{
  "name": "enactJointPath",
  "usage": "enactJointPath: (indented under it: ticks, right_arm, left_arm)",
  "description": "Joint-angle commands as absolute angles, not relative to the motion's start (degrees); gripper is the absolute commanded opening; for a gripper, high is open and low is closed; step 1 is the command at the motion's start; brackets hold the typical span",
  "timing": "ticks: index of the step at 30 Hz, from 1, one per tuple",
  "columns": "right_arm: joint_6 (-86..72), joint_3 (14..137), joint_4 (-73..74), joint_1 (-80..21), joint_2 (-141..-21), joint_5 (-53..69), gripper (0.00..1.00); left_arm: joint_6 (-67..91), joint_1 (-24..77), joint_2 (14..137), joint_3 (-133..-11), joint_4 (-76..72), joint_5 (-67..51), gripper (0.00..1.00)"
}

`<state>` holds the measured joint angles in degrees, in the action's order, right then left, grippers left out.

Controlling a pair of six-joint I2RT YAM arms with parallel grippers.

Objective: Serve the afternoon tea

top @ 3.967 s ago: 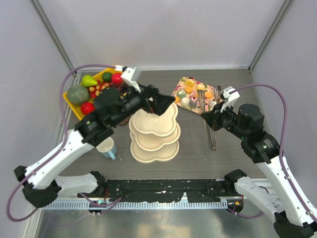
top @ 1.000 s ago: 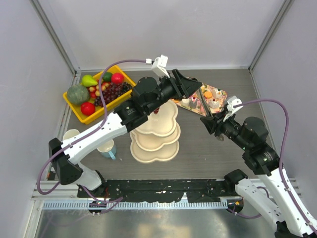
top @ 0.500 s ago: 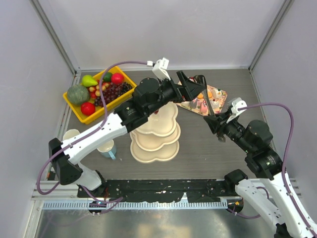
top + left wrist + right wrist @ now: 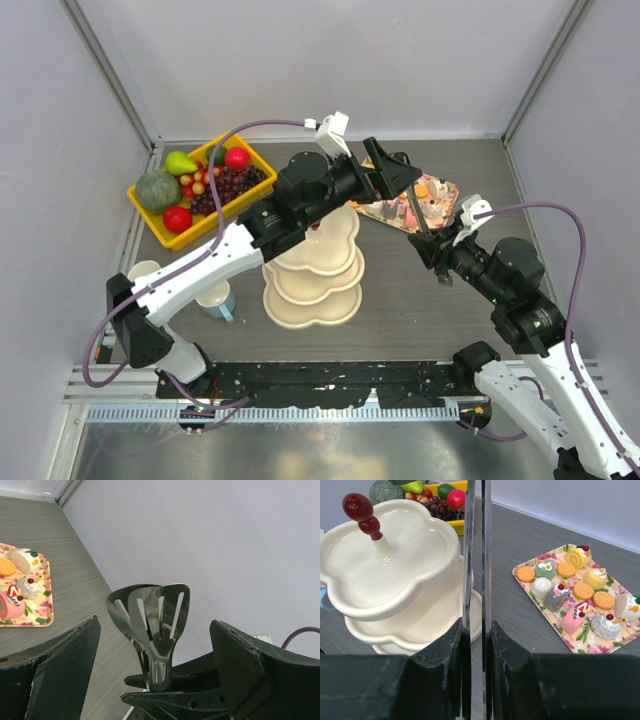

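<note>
Ready to grip, the left jaws were wide open and stood clear on either side of the metal tongs [image 4: 152, 615], while the right jaws had clenched on the tongs' arms beside the cream stand [image 4: 395, 575]. Handover was not yet done; pastries [image 4: 575, 595] waited on the floral tray [image 4: 585, 639] right of the stand, its tiers bare, serving still to start.
</note>
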<state>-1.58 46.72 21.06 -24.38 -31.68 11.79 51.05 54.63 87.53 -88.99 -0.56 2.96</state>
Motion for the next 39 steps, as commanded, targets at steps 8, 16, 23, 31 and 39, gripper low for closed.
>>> enactJointPath:
  ticks: [8, 16, 23, 31, 39]
  right_arm:
    - [-1.4, 48.0, 20.2, -24.4, -33.5, 13.3, 0.22]
    - [-0.6, 49.0, 21.5, -25.2, -35.4, 14.1, 0.23]
    - [1.1, 51.1, 24.5, -27.2, -37.4, 10.0, 0.22]
    - [2.3, 52.3, 26.5, -30.3, -38.6, 5.3, 0.22]
    - [2.6, 52.6, 27.4, -31.6, -37.7, 4.2, 0.31]
  left_arm:
    - [48.9, 54.9, 89.7, -92.3, -0.9, 9.0, 0.91]
    - [48.9, 54.9, 90.5, -92.3, -0.9, 9.8, 0.68]
    - [49.2, 54.9, 91.1, -92.8, -0.2, 10.1, 0.79]
    - [49.6, 54.9, 91.1, -92.5, -0.2, 10.7, 0.68]
    - [52.9, 53.7, 89.7, -87.7, -5.4, 8.3, 0.39]
